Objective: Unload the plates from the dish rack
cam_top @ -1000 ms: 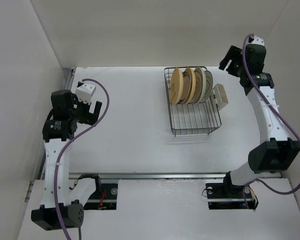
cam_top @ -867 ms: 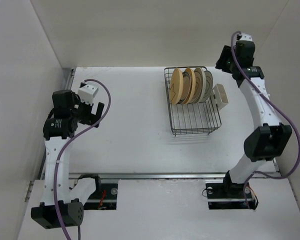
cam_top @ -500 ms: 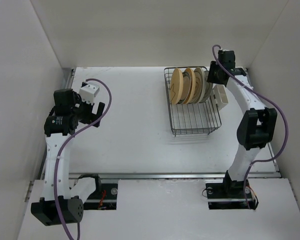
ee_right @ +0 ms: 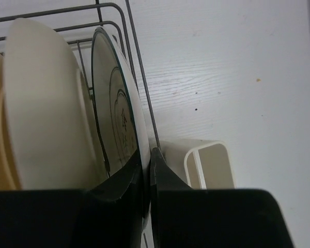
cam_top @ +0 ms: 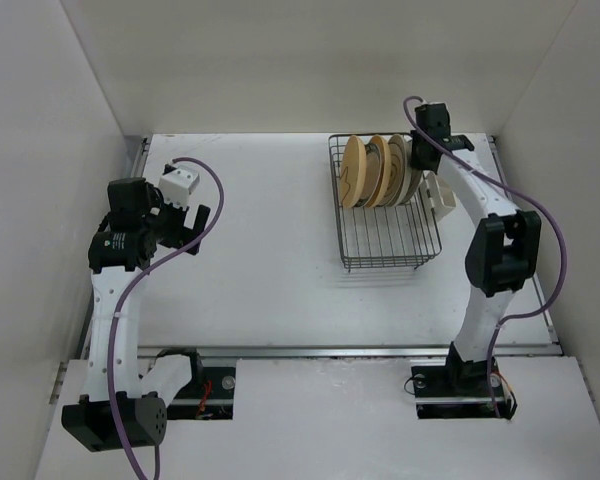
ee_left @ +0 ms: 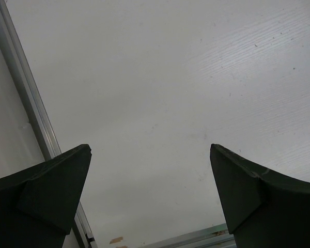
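Note:
The dish rack (cam_top: 390, 243) stands at the back right of the table with several plates upright in its far end. Leftmost is a yellow-tan plate (cam_top: 356, 172), then another tan one (cam_top: 378, 170) and a white one (cam_top: 398, 168). My right gripper (cam_top: 420, 158) sits over the rightmost plate. In the right wrist view that plate (ee_right: 119, 119) is white with a dark green rim, and the right gripper (ee_right: 146, 160) is shut on its upper edge. A plain white plate (ee_right: 46, 113) stands beside it. My left gripper (cam_top: 190, 225) hangs open over bare table at the left, holding nothing (ee_left: 150, 155).
A beige caddy (cam_top: 442, 192) hangs on the rack's right side, right beside my right fingers (ee_right: 206, 165). Rack wire (ee_right: 139, 72) runs close behind the held plate. White walls enclose the table, and a metal rail (ee_left: 26, 103) lines its left edge.
The right arm swung in from the back right corner down to the rack, and its jaws closed on the green-rimmed plate's edge. The left arm barely moved.

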Available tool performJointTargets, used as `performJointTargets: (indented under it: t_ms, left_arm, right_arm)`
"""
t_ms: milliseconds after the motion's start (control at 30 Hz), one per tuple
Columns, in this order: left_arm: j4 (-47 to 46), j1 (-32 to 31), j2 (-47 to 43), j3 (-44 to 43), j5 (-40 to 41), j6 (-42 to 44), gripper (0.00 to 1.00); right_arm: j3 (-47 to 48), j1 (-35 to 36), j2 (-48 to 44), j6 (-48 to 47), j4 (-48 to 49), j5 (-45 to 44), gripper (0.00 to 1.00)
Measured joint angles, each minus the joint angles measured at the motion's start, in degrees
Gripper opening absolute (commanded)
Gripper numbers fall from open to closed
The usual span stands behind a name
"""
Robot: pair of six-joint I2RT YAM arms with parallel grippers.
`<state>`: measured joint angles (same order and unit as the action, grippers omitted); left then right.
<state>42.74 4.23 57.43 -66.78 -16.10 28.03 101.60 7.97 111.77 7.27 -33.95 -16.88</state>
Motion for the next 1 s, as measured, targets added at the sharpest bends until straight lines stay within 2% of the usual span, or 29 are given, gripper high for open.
performJointTargets:
  t_ms: [67,233,400,533,633,767,867,1000]
  left_arm:
    - [0.0,0.0,0.0,0.0,-0.1,0.0,1.00]
    - [0.0,0.0,0.0,0.0,-0.7,-0.5,1.00]
    - [0.2,0.0,0.2,-0.3,-2.0,-4.0,1.00]
    - [1.9,0.0,3.5,-3.9,-5.6,-9.7,0.95]
    - [3.6,0.0,9.7,-9.6,-11.3,-13.8,0.94]
    - [5.6,0.0,19.2,-16.1,-19.9,-17.0,0.89]
    - [5.5,0.0,23.9,-17.8,-25.4,-18.3,0.88]
    - [3.3,0.0,25.8,-16.8,-29.0,-19.5,0.88]
  right_arm:
    - [0.6,1.9,-0.7,0.1,-0.7,-4.6,0.00]
    - [4.2,7.9,-5.6,0.0,-1.5,-23.2,0.00]
    - [6.5,12.4,-15.9,-4.1,5.8,-39.8,0.00]
    - [6.6,15.3,-22.4,-5.6,9.6,-40.1,0.00]
    - [6.6,16.7,-25.4,-4.9,9.9,-24.6,0.00]
    - [5.2,17.0,-23.0,-2.7,10.8,5.6,0.00]
    - [4.2,18.0,-15.8,0.5,12.2,26.9,0.00]
    - [2.6,19.8,-2.9,5.4,13.7,49.2,0.00]
